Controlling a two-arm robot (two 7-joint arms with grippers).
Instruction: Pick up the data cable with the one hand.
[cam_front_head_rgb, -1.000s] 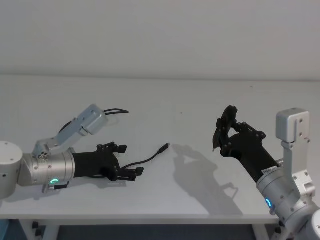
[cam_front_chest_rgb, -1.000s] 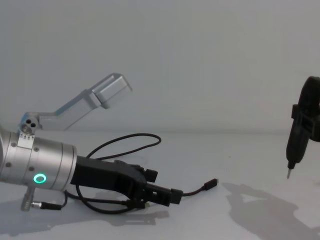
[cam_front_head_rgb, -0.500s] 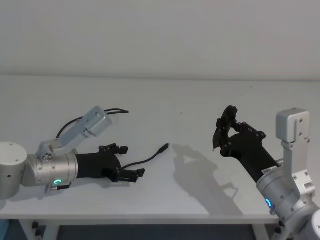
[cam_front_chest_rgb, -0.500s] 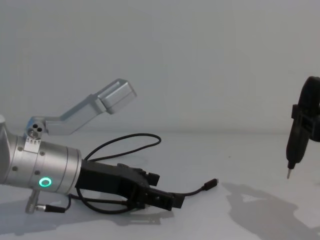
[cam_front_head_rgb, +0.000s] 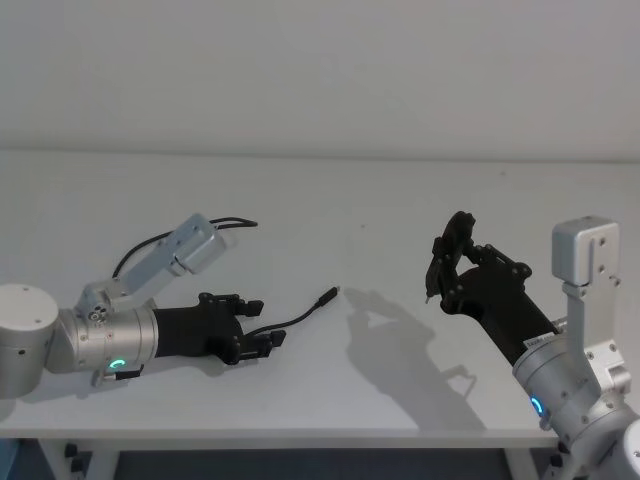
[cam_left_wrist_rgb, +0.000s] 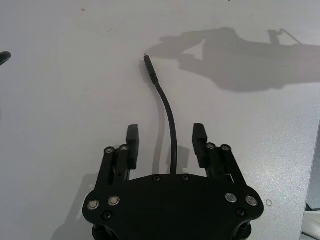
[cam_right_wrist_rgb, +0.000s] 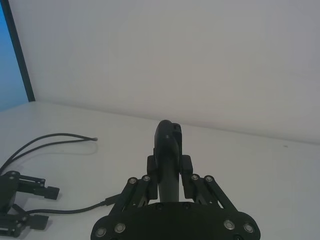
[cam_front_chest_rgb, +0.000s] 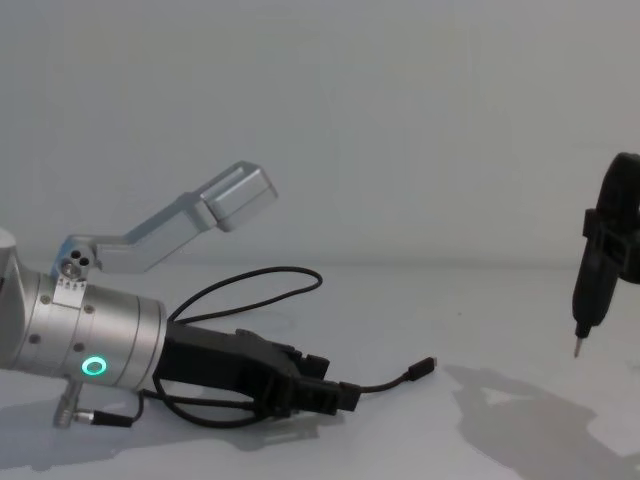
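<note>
Left gripper (cam_front_head_rgb: 262, 323): positioned low over the white table (cam_front_head_rgb: 400, 390), on the robot's left side, reaching forward and inward. Its wrist is a silver cylinder with a glowing green ring (cam_front_chest_rgb: 94, 366). The two fingers are spread apart. In the left wrist view the left gripper (cam_left_wrist_rgb: 165, 131) straddles the data cable (cam_left_wrist_rgb: 167, 107), which runs up the middle of the gap and touches neither finger (cam_left_wrist_rgb: 132, 145).

Data cable (cam_front_head_rgb: 300, 315): lies flat on the table. One end passes between the fingers and curves away to a small plug (cam_front_head_rgb: 328, 296), which rests on the table ahead of the fingertips. In the chest view the data cable (cam_front_chest_rgb: 385, 382) emerges beside the left gripper (cam_front_chest_rgb: 330, 380). Further loops (cam_front_chest_rgb: 270, 272) lie behind the wrist.

Short wire (cam_front_chest_rgb: 100, 418): has a silver plug and is plugged into the underside of the wrist.

Right gripper (cam_front_head_rgb: 452, 265): raised above the table on the robot's right side, well apart from the cable. In the right wrist view the right gripper (cam_right_wrist_rgb: 168, 162) is pressed together on a black tool (cam_right_wrist_rgb: 167, 145). The chest view shows the black tool (cam_front_chest_rgb: 598, 270) ending in a thin pointed tip that hangs downward, clear of the table.
</note>
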